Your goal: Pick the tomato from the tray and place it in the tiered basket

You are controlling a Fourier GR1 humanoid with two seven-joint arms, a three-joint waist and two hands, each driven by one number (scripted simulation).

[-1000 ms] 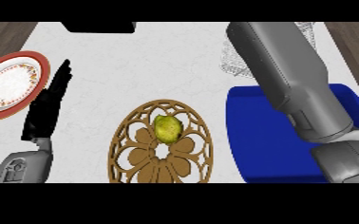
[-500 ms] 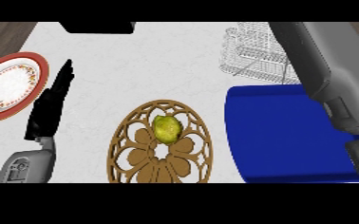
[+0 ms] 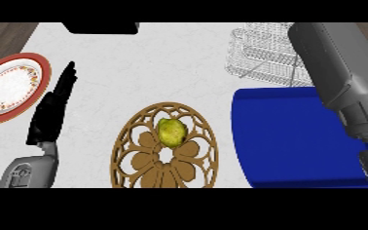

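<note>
Right forearm (image 3: 332, 73) shifted rightward, its hand hidden; left hand (image 3: 52, 108) spread flat, white marble counter (image 3: 173, 63), blue tray (image 3: 295, 141)

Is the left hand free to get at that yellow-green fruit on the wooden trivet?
Probably yes: the left hand is open beside the trivet, and nothing lies between it and the fruit.

The right arm (image 3: 332, 73) covered part of the wire basket (image 3: 260, 53) and a corner of the blue tray (image 3: 295, 141). Its hand was out of sight. The plate (image 3: 20, 85) was cut off at the left edge.
</note>
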